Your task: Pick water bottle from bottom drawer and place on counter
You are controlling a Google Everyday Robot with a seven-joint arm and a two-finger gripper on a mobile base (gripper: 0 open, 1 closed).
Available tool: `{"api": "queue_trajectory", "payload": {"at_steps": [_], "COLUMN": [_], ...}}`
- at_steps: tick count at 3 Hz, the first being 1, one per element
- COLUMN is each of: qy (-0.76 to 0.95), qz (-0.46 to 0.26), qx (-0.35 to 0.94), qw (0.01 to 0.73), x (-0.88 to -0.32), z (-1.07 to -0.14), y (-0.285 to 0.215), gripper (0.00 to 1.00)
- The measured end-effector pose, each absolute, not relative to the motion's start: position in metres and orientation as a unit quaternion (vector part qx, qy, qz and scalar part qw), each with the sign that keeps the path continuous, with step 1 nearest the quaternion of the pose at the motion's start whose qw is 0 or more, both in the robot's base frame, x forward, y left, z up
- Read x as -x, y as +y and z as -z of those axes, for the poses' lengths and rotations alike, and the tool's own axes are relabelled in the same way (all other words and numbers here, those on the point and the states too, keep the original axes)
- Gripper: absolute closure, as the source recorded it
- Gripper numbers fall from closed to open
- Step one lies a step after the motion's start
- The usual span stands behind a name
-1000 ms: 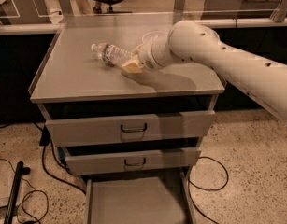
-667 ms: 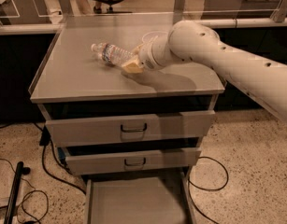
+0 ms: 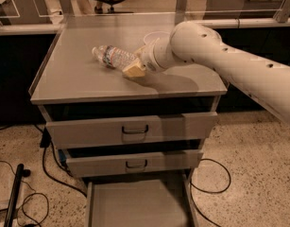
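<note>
The water bottle (image 3: pixel 113 56) lies on its side on the counter (image 3: pixel 78 74), left of centre, with its cap pointing to the far left. My gripper (image 3: pixel 134 69) is low over the counter at the bottle's right end, right against it. The white arm reaches in from the right. The bottom drawer (image 3: pixel 135 205) is pulled out at the bottom of the view, and its floor is bare.
A white bowl (image 3: pixel 155 36) stands on the counter just behind my wrist. Two upper drawers with dark loop handles (image 3: pixel 135 129) stand slightly ajar. Cables lie on the floor on both sides. A glass partition runs behind the counter.
</note>
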State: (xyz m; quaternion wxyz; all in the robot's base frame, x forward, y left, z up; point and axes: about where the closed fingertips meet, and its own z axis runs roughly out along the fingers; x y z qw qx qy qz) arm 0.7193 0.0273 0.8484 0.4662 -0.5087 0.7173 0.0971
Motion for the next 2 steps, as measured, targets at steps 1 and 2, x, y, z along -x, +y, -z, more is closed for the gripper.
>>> {"api": "queue_trajectory", "payload": {"at_steps": [1,2], "qy": [0.717,0.717], "qz": [-0.097,-0.097], "qx": [0.509,0.509], "qw": [0.466,0.466], "x": [-0.7193,-0.7193], "z": [-0.8483,-0.8483], "y": [0.0274,0.0275], "gripper": [0.00,0.00]}}
